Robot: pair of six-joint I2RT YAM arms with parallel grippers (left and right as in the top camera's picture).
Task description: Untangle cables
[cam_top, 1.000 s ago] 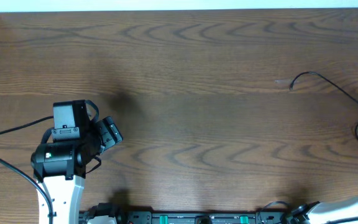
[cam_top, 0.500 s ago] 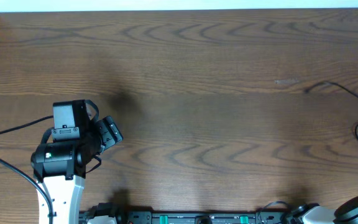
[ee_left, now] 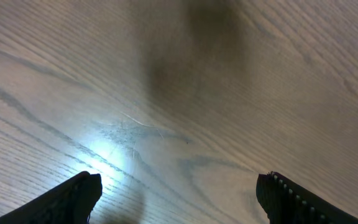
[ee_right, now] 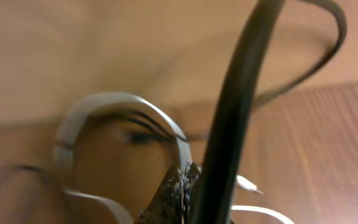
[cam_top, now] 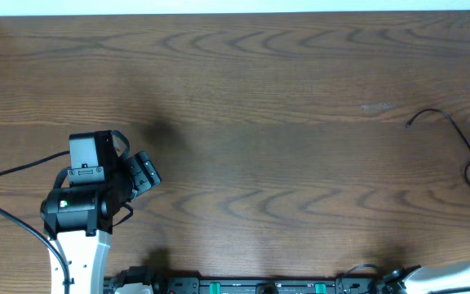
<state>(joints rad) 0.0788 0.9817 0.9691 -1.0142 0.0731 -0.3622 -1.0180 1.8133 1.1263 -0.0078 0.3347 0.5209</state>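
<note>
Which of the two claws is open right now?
The left gripper: its fingers stand wide apart over the table. The right gripper is pinched shut, with cables close around it.

Dark wood-grain table (cam_top: 243,98), pale strip (cam_top: 235,6) along far edge

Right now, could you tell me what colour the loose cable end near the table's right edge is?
Black; the cable shows best in the overhead view.

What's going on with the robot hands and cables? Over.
Left gripper open above the table. Right gripper shut, black cable against its fingertips, grip unclear. Cables loop at right edge. Nothing blocking.
</note>
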